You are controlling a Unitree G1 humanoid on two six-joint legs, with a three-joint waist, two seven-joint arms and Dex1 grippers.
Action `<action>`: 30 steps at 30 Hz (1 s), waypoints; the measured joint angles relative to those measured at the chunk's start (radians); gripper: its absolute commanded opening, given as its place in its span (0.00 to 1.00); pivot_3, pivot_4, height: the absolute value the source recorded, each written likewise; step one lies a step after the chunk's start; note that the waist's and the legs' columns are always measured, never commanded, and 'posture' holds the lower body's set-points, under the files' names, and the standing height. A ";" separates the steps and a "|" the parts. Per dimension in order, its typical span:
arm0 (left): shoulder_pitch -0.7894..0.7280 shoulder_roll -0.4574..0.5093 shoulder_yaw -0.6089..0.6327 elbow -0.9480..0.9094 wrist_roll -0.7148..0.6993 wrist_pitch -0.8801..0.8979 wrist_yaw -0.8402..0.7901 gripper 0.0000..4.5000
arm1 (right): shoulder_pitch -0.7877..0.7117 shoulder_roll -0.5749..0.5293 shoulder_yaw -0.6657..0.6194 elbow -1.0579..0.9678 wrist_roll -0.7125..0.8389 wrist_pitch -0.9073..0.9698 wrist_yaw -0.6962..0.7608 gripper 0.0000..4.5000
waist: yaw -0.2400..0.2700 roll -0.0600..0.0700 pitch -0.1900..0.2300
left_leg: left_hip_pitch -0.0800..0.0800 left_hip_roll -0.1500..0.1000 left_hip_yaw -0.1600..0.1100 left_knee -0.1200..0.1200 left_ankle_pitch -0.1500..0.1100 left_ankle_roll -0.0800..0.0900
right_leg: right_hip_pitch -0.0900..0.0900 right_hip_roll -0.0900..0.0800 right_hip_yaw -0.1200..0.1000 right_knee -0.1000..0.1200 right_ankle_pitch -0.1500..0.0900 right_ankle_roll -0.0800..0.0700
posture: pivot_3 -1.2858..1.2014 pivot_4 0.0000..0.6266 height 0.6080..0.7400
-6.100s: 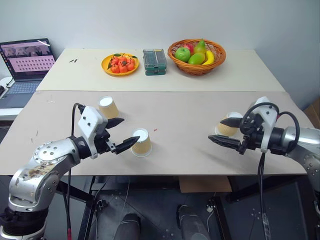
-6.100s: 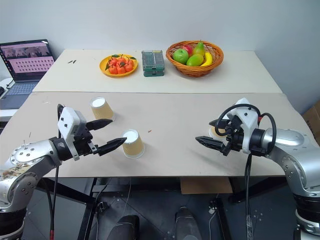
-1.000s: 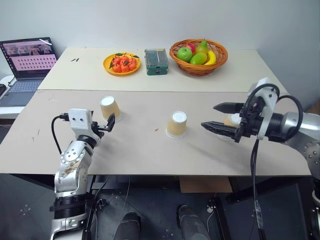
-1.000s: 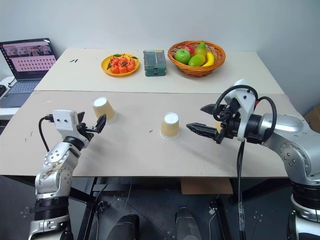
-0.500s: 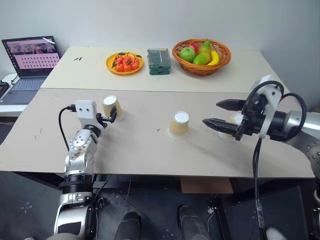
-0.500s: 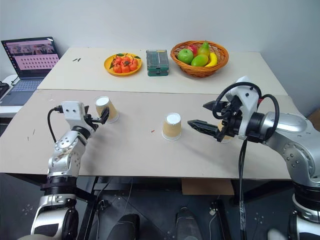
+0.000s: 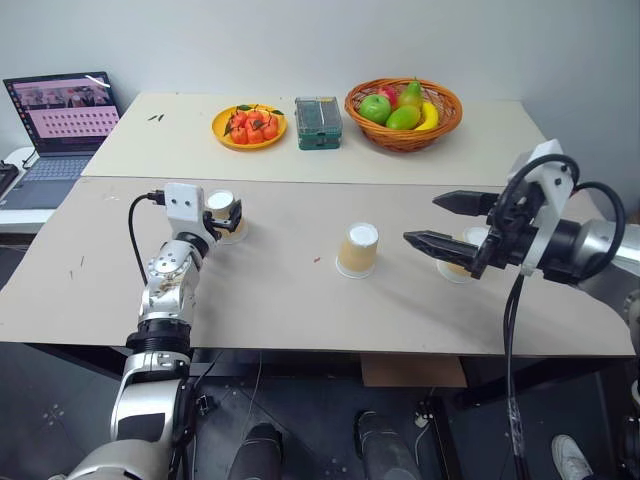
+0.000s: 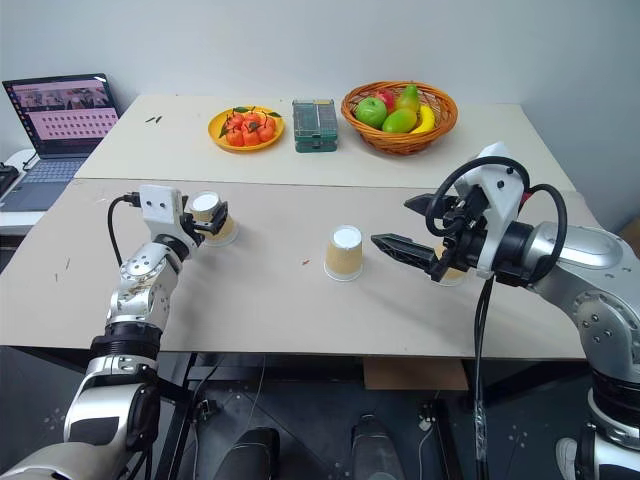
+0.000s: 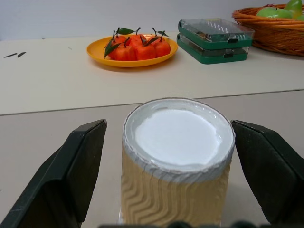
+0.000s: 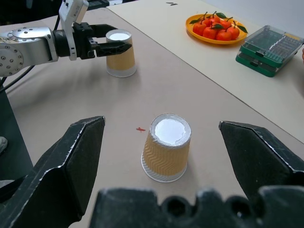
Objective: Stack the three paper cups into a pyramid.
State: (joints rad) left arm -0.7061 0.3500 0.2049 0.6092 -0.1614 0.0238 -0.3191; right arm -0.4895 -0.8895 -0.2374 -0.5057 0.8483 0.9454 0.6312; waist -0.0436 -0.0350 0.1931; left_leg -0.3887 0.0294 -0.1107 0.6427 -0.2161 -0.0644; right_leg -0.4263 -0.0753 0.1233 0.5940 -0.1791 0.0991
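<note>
Left gripper spread wide around the upturned left paper cup, standing upright between the fingers, untouched either side. Right gripper also agape, middle cup just ahead, third cup behind its fingers.

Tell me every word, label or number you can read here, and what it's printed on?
None can be read.
Laptop screen: rows of small marks, too small to read.
Paper cups: plain wavy texture, no print.
Green case: no label visible.
</note>
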 measured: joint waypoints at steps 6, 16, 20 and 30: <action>-0.009 0.002 -0.001 0.032 0.002 -0.016 -0.006 0.57 | 0.005 0.000 -0.007 -0.005 0.000 0.000 -0.004 1.00 | 0.000 0.000 0.000 | 0.000 0.000 0.000 0.000 0.000 0.000 | 0.000 0.000 0.000 0.000 0.000 0.000 | 0.52 0.24 1.00; -0.001 0.008 -0.006 -0.117 -0.091 0.057 -0.158 0.57 | 0.017 0.000 -0.008 -0.005 0.000 0.000 -0.006 1.00 | 0.000 0.000 0.000 | -0.001 0.000 0.000 0.000 0.000 0.000 | -0.001 0.000 0.000 0.000 0.000 0.000 | 0.52 0.24 1.00; 0.022 0.107 -0.160 -0.302 -0.162 0.103 -0.551 0.57 | 0.023 0.000 -0.010 -0.014 0.000 0.000 -0.024 1.00 | 0.000 0.000 0.000 | -0.001 0.000 0.000 -0.001 0.000 0.000 | -0.001 0.000 0.000 0.000 0.000 0.000 | 0.52 0.24 1.00; 0.001 0.158 -0.226 -0.133 -0.173 0.011 -0.908 0.57 | 0.053 0.001 -0.024 -0.036 0.018 0.001 -0.057 1.00 | -0.004 0.000 0.000 | -0.001 0.001 0.000 0.001 0.000 0.000 | -0.002 0.001 0.000 0.001 -0.003 -0.007 | 0.52 0.24 1.00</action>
State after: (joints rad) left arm -0.7056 0.5079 -0.0207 0.4765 -0.3339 0.0345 -1.2272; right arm -0.4363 -0.8888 -0.2610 -0.5417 0.8664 0.9463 0.5747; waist -0.0477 -0.0348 0.1931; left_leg -0.3897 0.0309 -0.1105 0.6435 -0.2158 -0.0643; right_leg -0.4280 -0.0740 0.1235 0.5947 -0.1823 0.0919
